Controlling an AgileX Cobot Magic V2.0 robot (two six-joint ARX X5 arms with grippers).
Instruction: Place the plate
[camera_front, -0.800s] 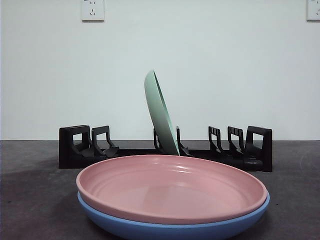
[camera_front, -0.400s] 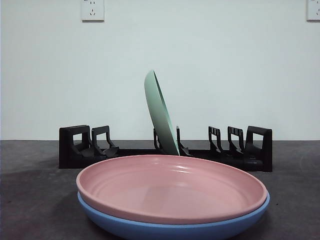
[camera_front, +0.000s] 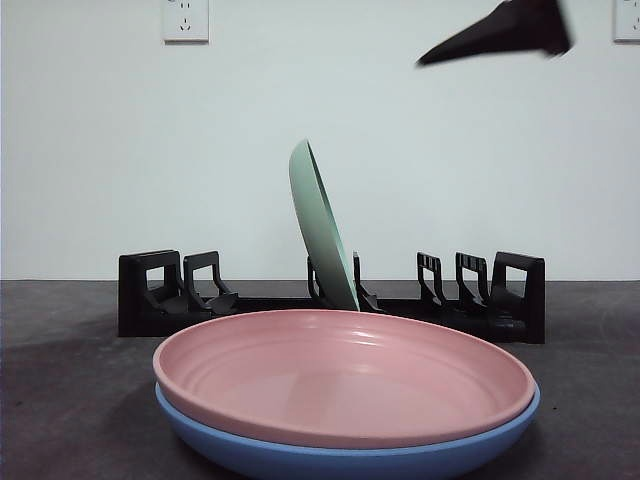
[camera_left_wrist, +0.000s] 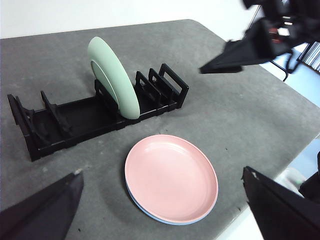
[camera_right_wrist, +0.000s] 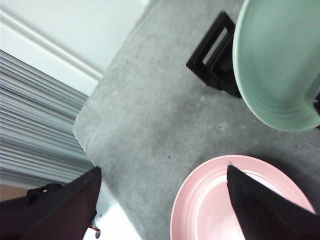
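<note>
Below the right pincer (camera_right_wrist: 160, 200), wide open and empty, sits the pink plate (camera_right_wrist: 240, 200) stacked on a blue plate (camera_front: 350, 455). Risk: lifting both together. Beyond, the green plate (camera_right_wrist: 280, 65) leans in the black rack (camera_front: 330, 300); collision possible. Left pincer (camera_left_wrist: 160, 205) open, idle.

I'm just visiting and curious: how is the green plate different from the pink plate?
Pose: the green plate stands on edge, leaning a little, while the pink plate lies flat.
Support: the green plate sits in a slot of the black rack; the pink plate rests on top of a blue plate on the table, in front of the rack.
Colour: pale green against pink.
Both are round, plain and shallow, and no gripper is touching either.
</note>
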